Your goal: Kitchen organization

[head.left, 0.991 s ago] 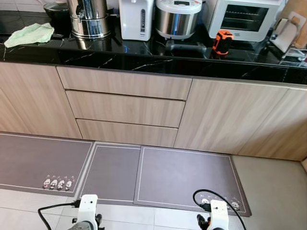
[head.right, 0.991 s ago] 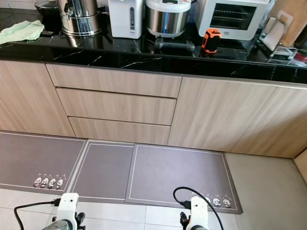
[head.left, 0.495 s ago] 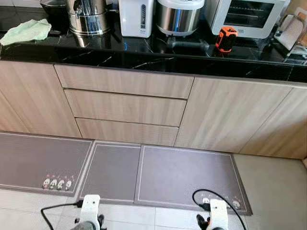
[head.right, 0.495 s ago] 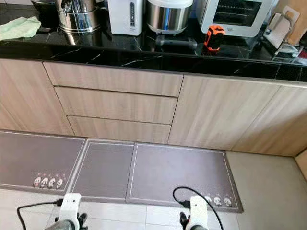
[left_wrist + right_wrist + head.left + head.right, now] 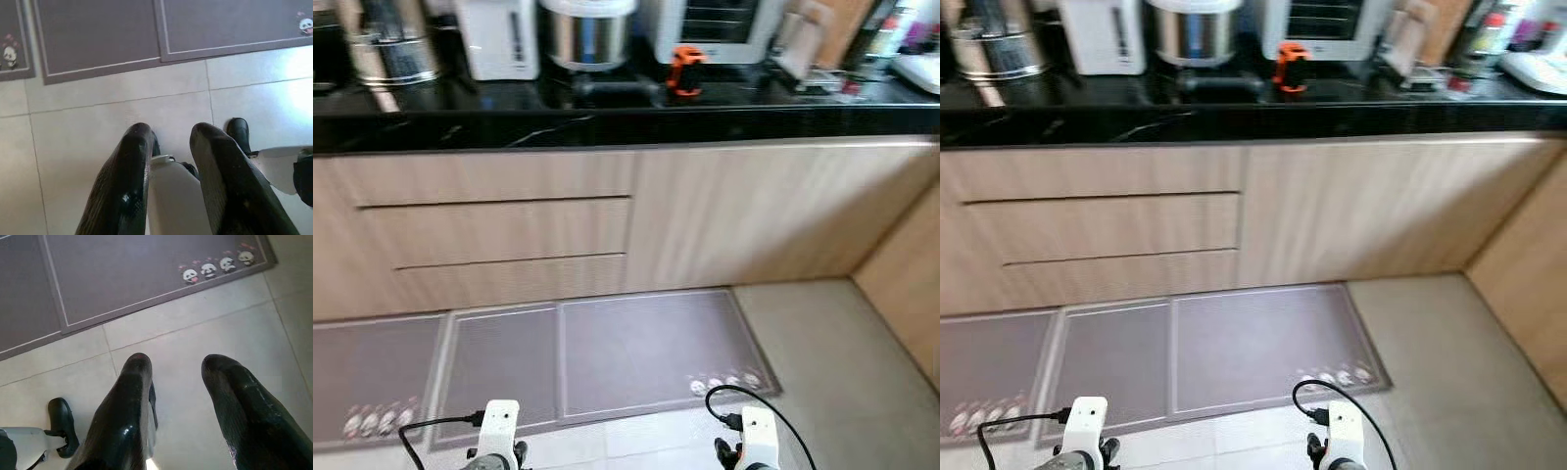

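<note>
We are standing back from the worktop (image 5: 607, 122) | left end effector (image 5: 168, 147) and right end effector (image 5: 178, 382) are hanging over floor tiles, part open, holding nothing | appliances sitting at 12 o'clock, well apart | neither arm nearer.

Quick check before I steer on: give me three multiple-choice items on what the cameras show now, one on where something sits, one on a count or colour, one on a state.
1. Where is the orange tool?
A. On the black countertop, in front of the toaster oven
B. On the floor mat
C. In a drawer

2. How many drawer fronts are stacked under the counter?
A. One
B. Three
C. Five

3. What state are both hands in?
A. Shut on a cloth
B. Open, holding nothing
C. Shut on the orange tool

Answers: 1 A, it stands on the counter before the oven. 2 B, two seams split the front into three. 3 B, the left hand and right hand show a gap between their fingers, above floor tiles.
</note>
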Tool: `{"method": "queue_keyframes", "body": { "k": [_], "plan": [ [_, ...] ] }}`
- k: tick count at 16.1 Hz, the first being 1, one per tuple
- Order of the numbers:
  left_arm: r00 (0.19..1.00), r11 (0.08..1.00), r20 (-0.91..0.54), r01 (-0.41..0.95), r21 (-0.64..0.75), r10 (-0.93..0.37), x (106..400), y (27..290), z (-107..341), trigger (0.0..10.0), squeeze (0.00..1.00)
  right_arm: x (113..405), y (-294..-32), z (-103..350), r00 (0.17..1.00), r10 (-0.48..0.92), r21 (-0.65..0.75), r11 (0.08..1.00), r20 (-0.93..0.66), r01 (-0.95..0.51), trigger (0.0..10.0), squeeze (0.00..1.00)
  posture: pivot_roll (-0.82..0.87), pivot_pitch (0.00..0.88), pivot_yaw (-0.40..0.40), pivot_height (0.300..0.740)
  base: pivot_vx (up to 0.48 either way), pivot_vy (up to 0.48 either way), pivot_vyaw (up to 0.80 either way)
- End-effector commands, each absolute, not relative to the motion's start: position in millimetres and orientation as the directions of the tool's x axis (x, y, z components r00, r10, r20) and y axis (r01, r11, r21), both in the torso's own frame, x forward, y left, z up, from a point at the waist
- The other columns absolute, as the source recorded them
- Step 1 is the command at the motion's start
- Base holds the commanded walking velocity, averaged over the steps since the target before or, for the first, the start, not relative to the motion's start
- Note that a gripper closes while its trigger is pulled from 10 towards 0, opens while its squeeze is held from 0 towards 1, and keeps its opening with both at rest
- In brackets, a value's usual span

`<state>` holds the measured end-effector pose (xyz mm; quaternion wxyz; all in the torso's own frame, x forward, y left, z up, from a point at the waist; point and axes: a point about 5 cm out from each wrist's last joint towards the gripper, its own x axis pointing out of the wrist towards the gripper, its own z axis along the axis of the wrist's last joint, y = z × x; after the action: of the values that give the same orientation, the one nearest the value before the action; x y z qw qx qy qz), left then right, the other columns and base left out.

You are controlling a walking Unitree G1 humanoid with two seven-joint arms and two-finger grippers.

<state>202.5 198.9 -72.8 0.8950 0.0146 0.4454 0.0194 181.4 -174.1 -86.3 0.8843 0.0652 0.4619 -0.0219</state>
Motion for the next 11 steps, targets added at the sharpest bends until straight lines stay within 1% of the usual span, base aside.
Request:
{"method": "queue_keyframes", "body": {
  "k": [1, 8, 11],
  "plan": [
    [0.592, 0.999, -0.805, -0.019, 0.035, 0.040, 198.9, 198.2, -74.9, 10.0, 0.00, 180.4, -176.0, -86.7, 0.565, 0.018, 0.088, 0.991, -0.825, 0.097, 10.0, 0.00, 0.04, 0.064, -0.094, 0.740, 0.000, 0.000, -0.58],
    [0.594, 0.999, -0.803, -0.020, 0.035, 0.040, 199.2, 198.2, -74.7, 10.0, 0.00, 180.5, -176.2, -86.6, 0.563, 0.019, 0.087, 0.992, -0.826, 0.094, 10.0, 0.00, 0.04, 0.069, -0.095, 0.740, 0.000, 0.000, -0.58],
    [0.584, 0.999, -0.811, 0.017, 0.036, 0.019, 197.5, 195.2, -76.1, 10.0, 0.00, 180.2, -176.7, -86.8, 0.560, 0.023, 0.086, 0.992, -0.828, 0.087, 10.0, 0.00, 0.03, 0.069, -0.096, 0.740, 0.000, 0.000, -0.58]
  ]
}}
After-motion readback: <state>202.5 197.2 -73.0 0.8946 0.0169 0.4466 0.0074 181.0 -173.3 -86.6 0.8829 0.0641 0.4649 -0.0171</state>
